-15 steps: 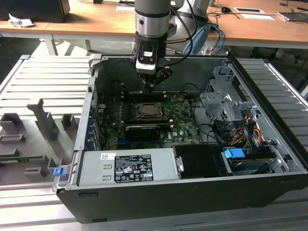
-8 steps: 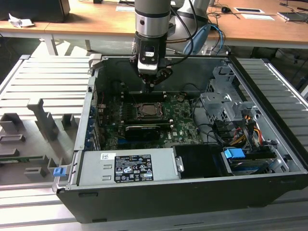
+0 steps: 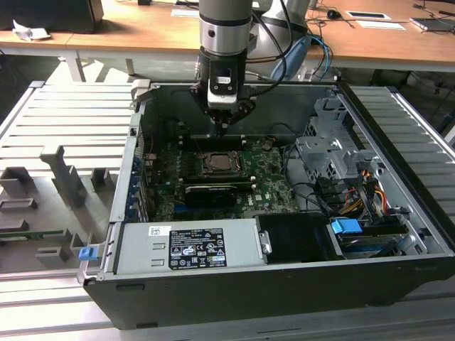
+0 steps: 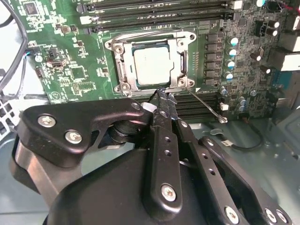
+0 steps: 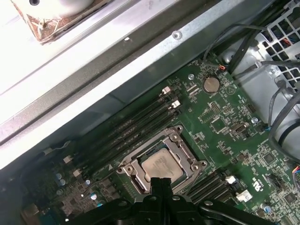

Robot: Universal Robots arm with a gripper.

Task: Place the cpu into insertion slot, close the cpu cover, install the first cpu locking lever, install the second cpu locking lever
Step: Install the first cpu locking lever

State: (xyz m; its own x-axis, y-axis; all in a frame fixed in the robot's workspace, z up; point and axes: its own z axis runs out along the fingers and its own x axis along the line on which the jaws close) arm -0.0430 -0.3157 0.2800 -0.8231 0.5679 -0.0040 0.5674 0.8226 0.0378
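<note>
The black gripper (image 4: pixel 162 95) is hovering with its slim fingers pinched together on nothing, tips just beside the cpu cover (image 4: pixel 182 56), a thin silvery frame lying flat. The pale, matte cpu (image 4: pixel 152 65) is sitting in the insertion slot (image 4: pixel 128 75), showing through the cover's window. A thin wire lever (image 4: pixel 206 104) is angling out over the green circuit board (image 4: pixel 70 56).

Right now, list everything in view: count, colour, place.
computer case: one, black, open, on the table
table: one, grey, slatted, under the case
circuit board: one, green, inside the case
cpu: one, pale silver, mid-board
cpu cover: one, silvery frame, lying around the cpu
long card: one, black, beside the cpu
power supply box: one, grey, labelled, at the case's near wall
coin battery: one, silver, on the board
clip: one, blue, the exterior view's right
arm: one, grey, above the case
gripper: one, black, shut, tips at the cover's edge
</note>
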